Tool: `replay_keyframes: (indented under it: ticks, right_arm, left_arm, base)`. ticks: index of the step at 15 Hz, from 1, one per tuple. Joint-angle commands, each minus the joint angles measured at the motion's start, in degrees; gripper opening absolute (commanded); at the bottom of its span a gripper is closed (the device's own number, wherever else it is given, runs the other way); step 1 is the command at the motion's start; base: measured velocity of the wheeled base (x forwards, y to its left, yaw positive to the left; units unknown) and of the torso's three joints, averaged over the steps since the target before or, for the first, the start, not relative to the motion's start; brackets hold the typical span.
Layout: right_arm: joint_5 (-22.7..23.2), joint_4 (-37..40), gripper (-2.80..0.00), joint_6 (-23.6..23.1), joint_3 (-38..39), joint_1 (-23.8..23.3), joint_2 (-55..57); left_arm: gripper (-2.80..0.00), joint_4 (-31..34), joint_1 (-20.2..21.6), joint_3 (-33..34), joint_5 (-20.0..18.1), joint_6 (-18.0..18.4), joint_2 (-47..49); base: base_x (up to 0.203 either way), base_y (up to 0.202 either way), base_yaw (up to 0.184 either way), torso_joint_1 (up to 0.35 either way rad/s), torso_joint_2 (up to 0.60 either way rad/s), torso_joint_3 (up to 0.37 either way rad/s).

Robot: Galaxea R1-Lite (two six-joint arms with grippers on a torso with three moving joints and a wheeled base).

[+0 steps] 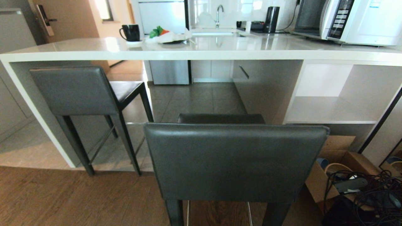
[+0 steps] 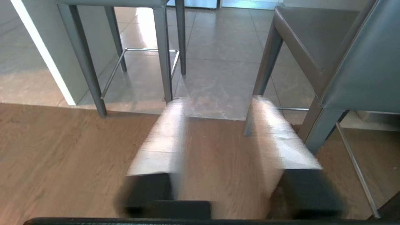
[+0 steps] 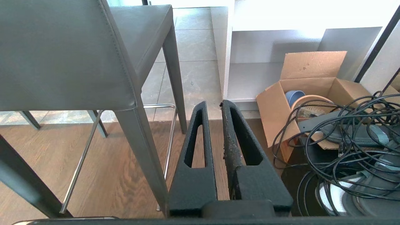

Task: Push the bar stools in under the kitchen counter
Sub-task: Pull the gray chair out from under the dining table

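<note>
Dark grey leather covers both bar stools; the near stool (image 1: pixel 235 160) stands out on the wood floor (image 1: pixel 62 197), its backrest facing the robot and its seat short of the kitchen counter (image 1: pixel 201 51), while the far stool (image 1: pixel 81 94) is already tucked in part beneath the slab beside the white side panel (image 1: pixel 37 116). Left gripper (image 2: pixel 218 100) hangs low over the floor with the near stool's leg just beside one finger and the far stool's legs ahead of it; its taped fingers (image 2: pixel 162 137) stand apart with nothing between them, though blurred, so the jaws are released and holding nothing. Right gripper (image 3: pixel 214 109) sits on the opposite flank of the near stool, backrest edge and leg just beside it, a cardboard box (image 3: pixel 312 81) and tangled black cables (image 3: pixel 350 137) on its other side; its black fingers are clenched nearly together on nothing. Assessment: the push on the near stool has not begun. Recommended practice: bear on the backrest squarely with both arms, low enough not to tip the stool, and drive straight so the legs cross the seam onto the grey tiles (image 1: pixel 194 100) without catching. Risk noted: drift toward the right gripper's side would bring the stool against the counter's shelf unit (image 1: pixel 329 110) or the box.
</note>
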Motion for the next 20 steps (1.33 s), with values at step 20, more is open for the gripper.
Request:
replay_keyframes:
  ticks: [20]
  right_arm:
    - [0.00, -0.03, -2.80, 0.02, 0.00, 0.09, 0.04]
  left_arm:
    - [-2.80, -0.02, -0.15, 0.18, 0.06, 0.00, 0.11]
  base:
    - [0.000, 0.000, 0.000, 0.000, 0.00, 0.000]
